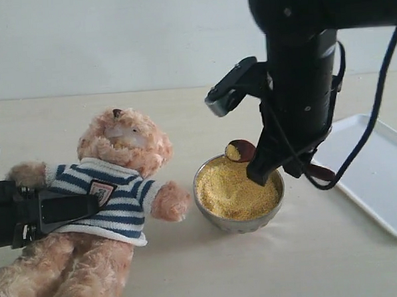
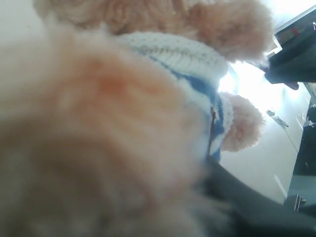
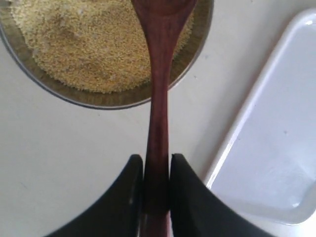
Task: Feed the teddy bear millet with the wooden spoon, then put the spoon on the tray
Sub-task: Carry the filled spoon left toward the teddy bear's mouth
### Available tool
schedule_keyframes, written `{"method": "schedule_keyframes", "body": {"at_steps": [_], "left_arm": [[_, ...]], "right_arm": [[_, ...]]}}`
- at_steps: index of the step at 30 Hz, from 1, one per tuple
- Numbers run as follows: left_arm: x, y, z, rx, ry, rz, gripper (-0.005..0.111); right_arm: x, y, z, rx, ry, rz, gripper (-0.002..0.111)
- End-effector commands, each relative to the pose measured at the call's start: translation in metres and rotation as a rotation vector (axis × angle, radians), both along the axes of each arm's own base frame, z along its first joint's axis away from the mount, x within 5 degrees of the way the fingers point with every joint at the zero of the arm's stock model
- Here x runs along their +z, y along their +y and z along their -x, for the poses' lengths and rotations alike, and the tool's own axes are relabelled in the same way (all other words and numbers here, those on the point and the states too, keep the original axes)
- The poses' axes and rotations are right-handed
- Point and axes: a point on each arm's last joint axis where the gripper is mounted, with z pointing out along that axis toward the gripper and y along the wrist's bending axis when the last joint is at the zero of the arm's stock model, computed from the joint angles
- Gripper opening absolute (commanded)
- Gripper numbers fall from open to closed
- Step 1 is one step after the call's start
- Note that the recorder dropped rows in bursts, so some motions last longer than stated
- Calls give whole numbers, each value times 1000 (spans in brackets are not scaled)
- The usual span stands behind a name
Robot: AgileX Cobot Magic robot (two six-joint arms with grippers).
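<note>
We are finding the right tool (image 3: 157, 165) clamped on the handle of the wooden spoon (image 3: 159, 98), far back, so that its round end is reaching over the millet (image 1: 237, 190) in the metal bowl (image 1: 202, 200). The spoon's long axis is running straight out from the tool, pointing toward the teddy bear (image 1: 114, 186). The left tool (image 1: 82, 206) is lying across the bear's shirt, presumably steadying it; whether it is clamped we cannot tell.

Millet (image 1: 237, 186) lies between teddy bear (image 1: 122, 149) and tray (image 1: 386, 178).
</note>
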Motion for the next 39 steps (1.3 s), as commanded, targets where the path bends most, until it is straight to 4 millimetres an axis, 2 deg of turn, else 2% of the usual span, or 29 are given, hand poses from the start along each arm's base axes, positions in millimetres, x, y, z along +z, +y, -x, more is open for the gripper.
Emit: {"method": "schedule_keyframes", "body": {"at_steps": [1, 4, 5, 9, 11, 14, 16, 21, 29, 33, 39], "left_arm": [[-7, -2, 0, -11, 24, 39, 5], [-22, -3, 0, -17, 96, 70, 5], [-28, -4, 0, -24, 128, 103, 5], [-39, -4, 1, -26, 183, 125, 5], [-44, -4, 1, -25, 202, 128, 5], [-44, -5, -4, -32, 192, 147, 5], [-42, -5, -5, -35, 185, 159, 5], [-42, -5, -5, -35, 185, 159, 5], [-42, -5, -5, -35, 185, 159, 5], [-42, -5, -5, -35, 185, 159, 5], [-42, -5, -5, -35, 185, 159, 5]], "right_arm": [[25, 1, 13, 17, 39, -163, 0], [46, 19, 20, 63, -16, -214, 0], [60, 27, 20, 85, -52, -246, 0], [82, 33, 18, 69, -109, -302, 0], [85, 33, 17, 69, -116, -314, 0], [84, 40, 22, 59, -55, -377, 0], [75, 56, 23, 83, -17, -431, 0], [50, 71, 27, 140, 20, -302, 0], [44, 78, 26, 163, -18, -281, 0], [33, 82, 22, 156, 0, -264, 0], [28, 79, 15, 177, -43, -188, 0]]}}
